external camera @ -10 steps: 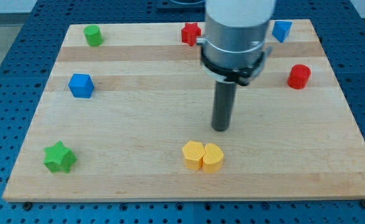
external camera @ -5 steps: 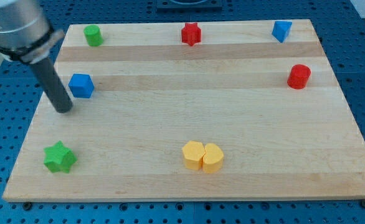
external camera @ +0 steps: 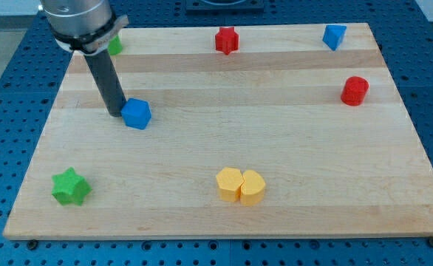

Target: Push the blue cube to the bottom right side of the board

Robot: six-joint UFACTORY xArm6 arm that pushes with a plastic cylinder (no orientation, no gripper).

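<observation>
The arm carries no pincer, so no open or closed state applies; it ends in a rod, and my tip (external camera: 115, 113) rests on the table (external camera: 202, 207) in the left-centre of the frame. The tip touches, or sits just beside, the upper left face of the blue cube (external camera: 136, 114), which lies well apart from the lower right corner of the frame where it belongs.

Procedure for the step in hand:
1. Keep the tip behind the cube on its upper left side, so the push line runs toward the lower right.
2. Centre the contact on the face; an off-centre push probably rotates the cube and lets it slip aside.
3. Watch the two yellow blocks (external camera: 240, 185) in the lower centre. They sit close to the diagonal path; steer the cube above them, then turn downward.
</observation>
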